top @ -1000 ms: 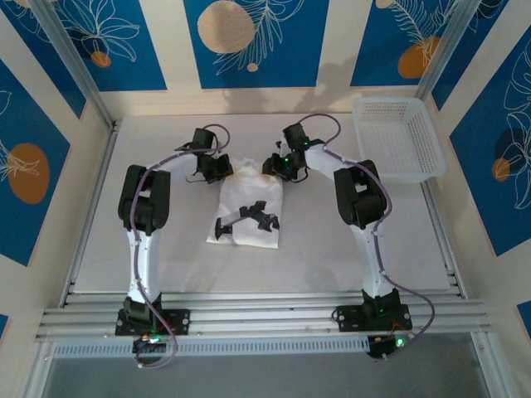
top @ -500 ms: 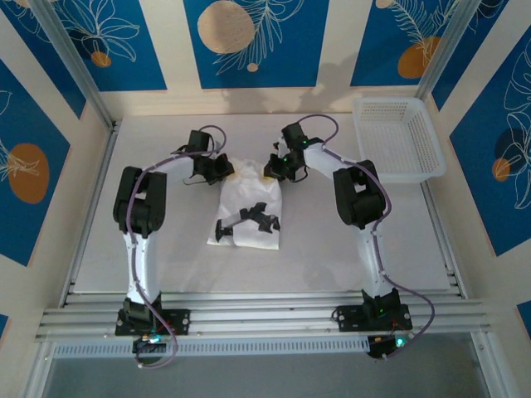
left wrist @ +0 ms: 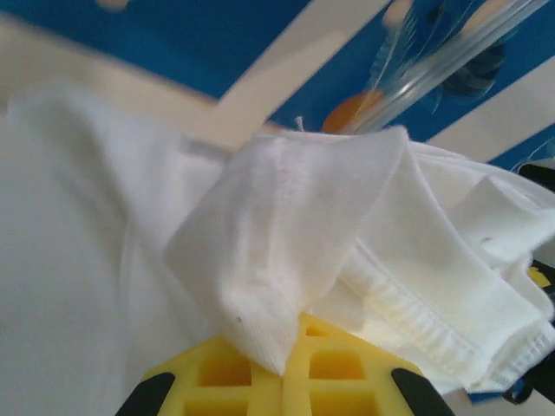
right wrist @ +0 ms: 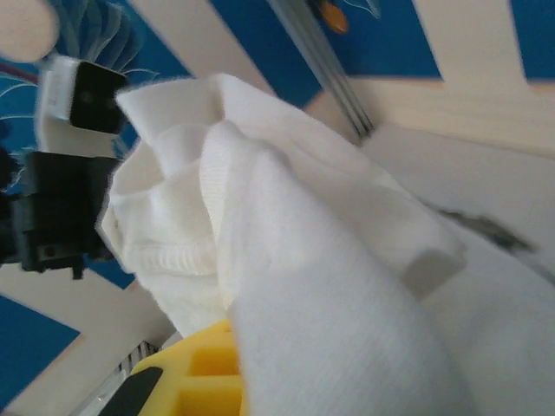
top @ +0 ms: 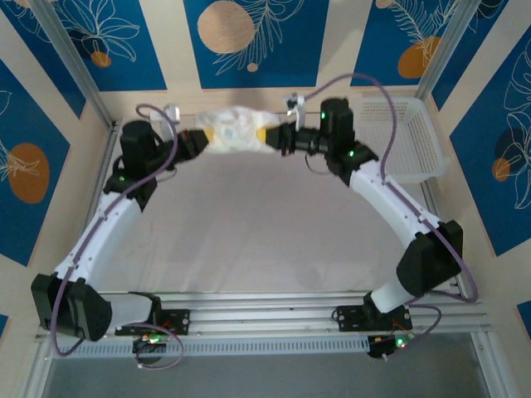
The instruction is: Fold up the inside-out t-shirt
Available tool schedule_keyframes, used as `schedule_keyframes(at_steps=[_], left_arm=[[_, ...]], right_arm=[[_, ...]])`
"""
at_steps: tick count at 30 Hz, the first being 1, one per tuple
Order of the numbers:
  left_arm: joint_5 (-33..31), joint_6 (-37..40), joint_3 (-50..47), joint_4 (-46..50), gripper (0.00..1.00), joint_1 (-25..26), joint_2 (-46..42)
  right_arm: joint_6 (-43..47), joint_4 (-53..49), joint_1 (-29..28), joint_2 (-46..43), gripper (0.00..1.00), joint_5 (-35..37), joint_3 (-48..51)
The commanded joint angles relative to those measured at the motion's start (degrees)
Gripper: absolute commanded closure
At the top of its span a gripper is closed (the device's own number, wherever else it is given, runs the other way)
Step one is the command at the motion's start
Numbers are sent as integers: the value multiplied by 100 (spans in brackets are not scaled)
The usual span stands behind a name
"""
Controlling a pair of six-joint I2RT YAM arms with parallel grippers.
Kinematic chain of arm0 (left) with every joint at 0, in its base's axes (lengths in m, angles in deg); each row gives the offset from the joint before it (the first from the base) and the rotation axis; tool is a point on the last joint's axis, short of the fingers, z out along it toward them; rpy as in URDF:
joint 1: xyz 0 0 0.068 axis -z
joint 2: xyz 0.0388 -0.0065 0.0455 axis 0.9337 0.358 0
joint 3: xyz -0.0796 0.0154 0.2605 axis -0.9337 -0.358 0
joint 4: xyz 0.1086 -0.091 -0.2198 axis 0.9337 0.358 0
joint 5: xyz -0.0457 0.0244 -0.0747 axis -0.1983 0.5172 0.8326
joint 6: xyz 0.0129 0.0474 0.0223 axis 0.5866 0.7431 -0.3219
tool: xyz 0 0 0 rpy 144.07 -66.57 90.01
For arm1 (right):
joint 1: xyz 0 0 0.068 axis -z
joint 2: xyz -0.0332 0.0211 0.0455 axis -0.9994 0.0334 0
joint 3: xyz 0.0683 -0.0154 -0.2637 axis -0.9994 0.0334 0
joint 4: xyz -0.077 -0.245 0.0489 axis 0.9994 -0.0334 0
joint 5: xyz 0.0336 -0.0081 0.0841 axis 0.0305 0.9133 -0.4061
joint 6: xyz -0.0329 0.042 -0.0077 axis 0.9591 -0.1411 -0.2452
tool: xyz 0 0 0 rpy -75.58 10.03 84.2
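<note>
Surface (top: 265,232): pale, well below load. Load: inside-out t-shirt (top: 236,133), bunched, strung aloft between arms near far edge. Grips: left tool (top: 197,143), right tool (top: 280,137), each clamped on cloth. Risk: thin hem pinch, probable slip under sideways pull.

— What colour is the shirt (top: 235,133)?
— White, seams and ribbed hem included, with a black print.
— And the pads (left wrist: 286,380) under it?
— Yellow, black at the corners.
— The arms (top: 108,228)?
— White links, black joints, purple cables (top: 357,77), tiny green lights.
— Behind them?
— Blue panels (top: 286,58) with white leaf outlines and orange discs, with cream stripes between. The basket (top: 398,141) is white lattice.
</note>
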Motion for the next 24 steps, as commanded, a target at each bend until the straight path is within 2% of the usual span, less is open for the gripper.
schedule_keyframes(at_steps=[1, 3, 6, 8, 11, 18, 24], left_arm=[[-40, 2, -1244, 220, 100, 108, 212], [37, -95, -1828, 177, 100, 178, 133], [88, -116, -2363, 85, 100, 387, 84], [73, -3, -2438, 172, 100, 546, 147], [-282, 331, -2361, 400, 100, 803, 312], [-1163, 12, -2573, -205, 100, 878, 313], [-1901, 475, -2744, -837, 100, 914, 256]], right_arm=[[-189, 1517, -164, 187, 100, 197, 2057], [-272, 1967, -384, -79, 100, 511, 3017], [-246, 1986, -702, -410, 100, 830, 3908], [-375, 1928, -798, -563, 100, 915, 4240], [-687, 2080, -801, -766, 100, 1013, 4591], [-767, 1640, -583, -886, 100, 1375, 4200], [-990, 1659, -107, -180, 100, 1084, 3612]])
